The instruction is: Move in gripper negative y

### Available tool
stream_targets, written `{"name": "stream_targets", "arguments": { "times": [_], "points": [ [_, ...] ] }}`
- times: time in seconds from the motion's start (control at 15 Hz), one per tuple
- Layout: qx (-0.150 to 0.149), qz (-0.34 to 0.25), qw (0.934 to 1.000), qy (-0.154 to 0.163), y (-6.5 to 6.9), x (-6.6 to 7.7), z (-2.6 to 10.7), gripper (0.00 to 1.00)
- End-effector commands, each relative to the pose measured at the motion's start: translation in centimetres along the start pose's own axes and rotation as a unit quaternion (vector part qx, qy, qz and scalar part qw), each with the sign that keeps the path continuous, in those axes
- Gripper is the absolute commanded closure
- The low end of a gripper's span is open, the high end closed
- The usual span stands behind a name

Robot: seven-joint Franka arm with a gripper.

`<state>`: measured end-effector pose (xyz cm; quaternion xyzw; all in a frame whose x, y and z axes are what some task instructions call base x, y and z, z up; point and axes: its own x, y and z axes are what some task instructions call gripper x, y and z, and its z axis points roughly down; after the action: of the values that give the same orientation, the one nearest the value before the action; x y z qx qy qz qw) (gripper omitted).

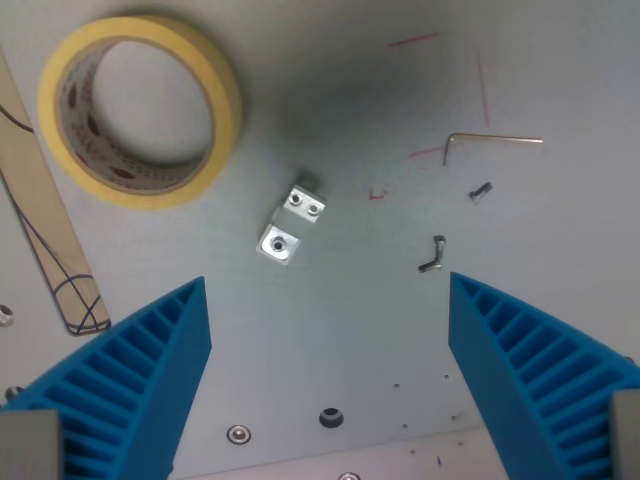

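Grey metal tabletop (340, 330) lies beneath us. Our gripper (330, 300) hangs released, blue ribbed fingers (150, 360) spread wide, grasping nothing. Between and beyond them sits an aluminium bracket (291, 222), yellow tape roll (140, 108) upper left, Allen key (485, 142) upper right.

A roll of yellow tape (140, 108) lies flat on the grey worktop (330, 340) at upper left. Beside it, a wooden strip (45, 230) with dark pen lines runs along the left edge. Near the middle sits a small metal bracket (291, 230). To the right lie a hex key (490, 143), a short bolt (481, 192) and another screw (434, 256), amid faint red marks (430, 100).
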<state>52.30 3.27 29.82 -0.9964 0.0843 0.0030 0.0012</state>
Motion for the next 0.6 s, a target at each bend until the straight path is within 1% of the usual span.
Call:
{"name": "stream_targets", "arguments": {
  "times": [0.07, 0.6],
  "points": [
    [-0.004, 0.008, 1.0000, -0.003, -1.4, 0.7, -0.1, 0.00],
    [-0.004, 0.008, 1.0000, -0.003, -5.4, 0.8, -0.1, 0.00]
  ]
}}
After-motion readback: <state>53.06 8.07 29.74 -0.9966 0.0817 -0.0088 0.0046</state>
